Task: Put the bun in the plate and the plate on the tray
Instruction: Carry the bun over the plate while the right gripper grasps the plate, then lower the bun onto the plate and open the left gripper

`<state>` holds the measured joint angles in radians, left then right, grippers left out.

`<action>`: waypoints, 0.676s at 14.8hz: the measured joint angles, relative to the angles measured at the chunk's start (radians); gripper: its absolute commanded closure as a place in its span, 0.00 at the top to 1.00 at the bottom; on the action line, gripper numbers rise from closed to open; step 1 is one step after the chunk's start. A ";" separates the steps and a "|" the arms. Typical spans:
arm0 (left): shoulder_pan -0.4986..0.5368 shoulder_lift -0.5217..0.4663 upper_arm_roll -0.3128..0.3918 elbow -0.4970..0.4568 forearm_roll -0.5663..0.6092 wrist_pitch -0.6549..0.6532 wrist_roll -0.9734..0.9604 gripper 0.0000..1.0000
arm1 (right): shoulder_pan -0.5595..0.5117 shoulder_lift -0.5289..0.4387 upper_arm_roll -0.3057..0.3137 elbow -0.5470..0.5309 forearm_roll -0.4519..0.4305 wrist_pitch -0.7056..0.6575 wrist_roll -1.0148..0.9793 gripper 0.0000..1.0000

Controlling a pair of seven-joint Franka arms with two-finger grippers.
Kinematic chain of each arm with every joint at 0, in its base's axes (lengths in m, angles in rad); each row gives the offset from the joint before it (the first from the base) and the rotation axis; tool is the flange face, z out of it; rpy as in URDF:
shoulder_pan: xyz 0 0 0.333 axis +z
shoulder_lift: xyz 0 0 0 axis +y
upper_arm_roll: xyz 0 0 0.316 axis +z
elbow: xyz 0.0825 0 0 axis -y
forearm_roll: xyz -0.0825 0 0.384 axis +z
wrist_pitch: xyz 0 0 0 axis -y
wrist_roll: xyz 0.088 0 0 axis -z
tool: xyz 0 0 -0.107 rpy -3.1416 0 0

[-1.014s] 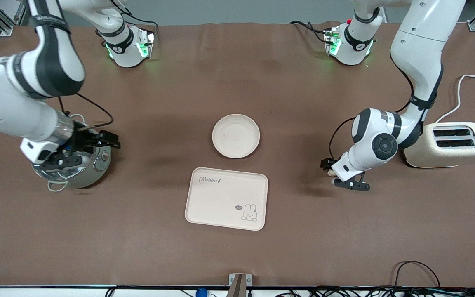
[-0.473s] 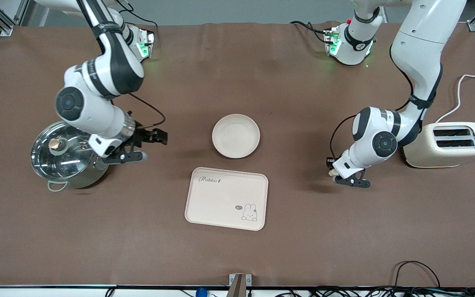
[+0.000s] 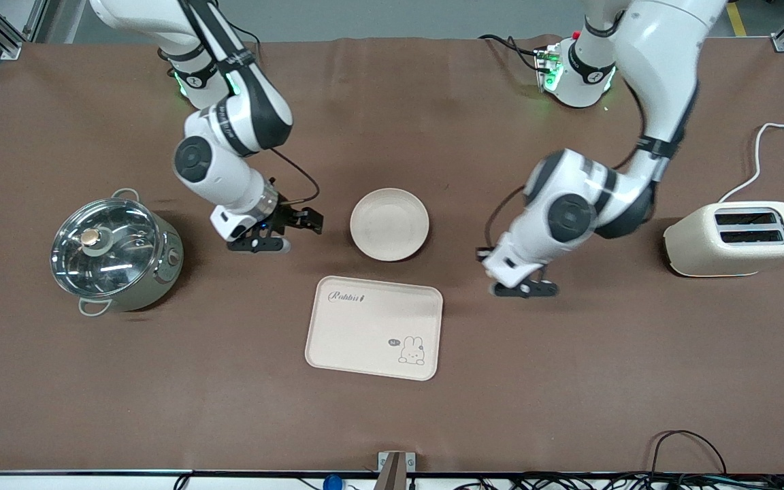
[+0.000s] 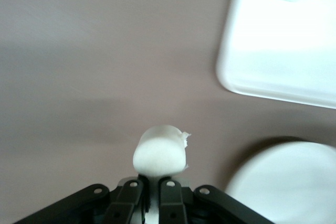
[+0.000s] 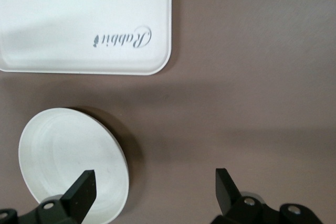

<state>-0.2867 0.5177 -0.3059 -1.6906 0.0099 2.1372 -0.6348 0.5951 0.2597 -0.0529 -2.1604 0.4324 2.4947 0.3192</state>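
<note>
"Rabbit" script on the tray

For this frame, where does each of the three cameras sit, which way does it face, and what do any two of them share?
Front view: high across the table, facing both arm bases; shows both arms, the plate, the tray, a lidded pot and a toaster.
Left wrist view: on the left arm's wrist, looking down past the left gripper, shut on the bun, at the tablecloth.
Right wrist view: on the right arm's wrist, looking down between the open fingers of the right gripper.
Shared: both wrist views catch the plate and a corner of the tray.
</note>
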 measured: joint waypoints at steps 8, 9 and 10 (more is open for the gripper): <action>-0.203 0.217 0.002 0.103 0.000 0.127 -0.404 0.61 | 0.106 0.082 -0.001 -0.035 0.130 0.137 0.023 1.00; -0.203 0.226 0.003 0.107 0.000 0.131 -0.416 0.83 | 0.109 0.083 -0.001 -0.035 0.141 0.138 0.023 1.00; -0.202 0.230 0.003 0.110 0.000 0.132 -0.424 1.00 | 0.112 0.084 -0.001 -0.036 0.151 0.138 0.023 1.00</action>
<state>-0.4883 0.7475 -0.3025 -1.5802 0.0099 2.2688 -1.0590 0.7067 0.3437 -0.0535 -2.1960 0.5831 2.6328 0.3427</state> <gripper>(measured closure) 0.762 0.000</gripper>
